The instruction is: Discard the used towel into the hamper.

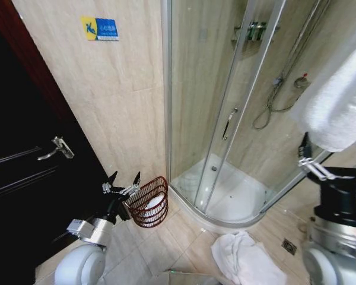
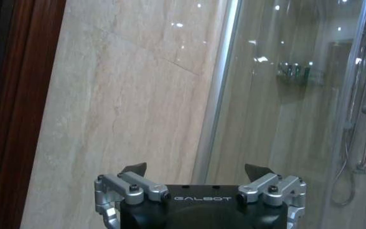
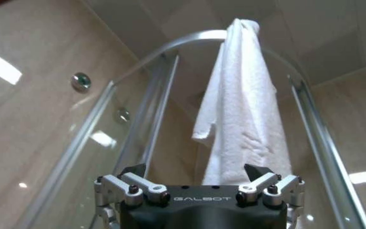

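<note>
The white towel (image 3: pixel 243 109) hung draped over the curved top rail of the shower enclosure (image 3: pixel 170 40), its long axis running straight down, folds falling toward the right gripper (image 3: pixel 196 169). And that gripper sat right below it, jaws spread wide apart with nothing between them, pointing up along the cloth's length; the lower hem dropped to just beyond the fingertips in the right wrist view, so the towel lay dead ahead of the opening and slightly toward one finger. In the head view the same towel (image 1: pixel 338 101) filled the upper right corner, just above the right gripper (image 1: pixel 332 148). No question which arm was nearer: the right one, by a long way. Over on the other side the left gripper (image 1: pixel 123 180) hovered low near the dark door (image 1: pixel 24 148), jaws likewise parted and empty, just beside the rim of the hamper (image 1: pixel 148 203), the reddish wire basket standing on the floor tiles against the wall. A second white cloth (image 1: pixel 244 256) lay crumpled on the floor by the shower tray. By my reading, the grab called for a short advance up onto the hanging hem, then a long carry across and down to the hamper.
</note>
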Controlling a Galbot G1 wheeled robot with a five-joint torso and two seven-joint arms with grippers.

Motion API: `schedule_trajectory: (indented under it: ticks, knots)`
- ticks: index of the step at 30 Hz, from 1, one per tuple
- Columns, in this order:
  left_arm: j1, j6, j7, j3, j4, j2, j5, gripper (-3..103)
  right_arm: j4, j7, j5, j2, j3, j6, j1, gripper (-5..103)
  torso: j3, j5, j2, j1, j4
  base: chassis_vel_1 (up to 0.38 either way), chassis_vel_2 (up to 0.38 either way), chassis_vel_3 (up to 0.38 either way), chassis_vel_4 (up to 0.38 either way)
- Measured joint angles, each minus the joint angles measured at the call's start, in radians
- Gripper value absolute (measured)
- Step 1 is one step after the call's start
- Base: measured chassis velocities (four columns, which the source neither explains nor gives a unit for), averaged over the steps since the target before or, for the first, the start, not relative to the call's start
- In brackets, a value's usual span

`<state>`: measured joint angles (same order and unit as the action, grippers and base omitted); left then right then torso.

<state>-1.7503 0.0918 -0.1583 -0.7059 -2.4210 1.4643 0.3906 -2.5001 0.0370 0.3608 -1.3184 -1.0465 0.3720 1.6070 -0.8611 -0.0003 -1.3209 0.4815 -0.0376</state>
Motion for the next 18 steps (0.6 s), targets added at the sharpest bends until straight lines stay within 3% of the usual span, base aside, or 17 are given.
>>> schedule_trajectory:
  ticks: [9, 18]
  knots:
    - [0.0, 0.0, 0.0, 0.0, 0.0, 0.0, 0.0, 100, 0.0, 0.008, 0.047, 0.015, -0.038, -0.022, -0.001, 100, 0.0, 0.0004, 0.0, 0.0, 0.0, -0.005, -0.004, 0.006, 0.006]
    - [0.0, 0.0, 0.0, 0.0, 0.0, 0.0, 0.0, 100, 0.0, 0.007, 0.083, 0.039, -0.07, -0.031, -0.018, 100, 0.0, 0.0004, 0.0, 0.0, -0.0001, -0.137, -0.121, 0.121, 0.123]
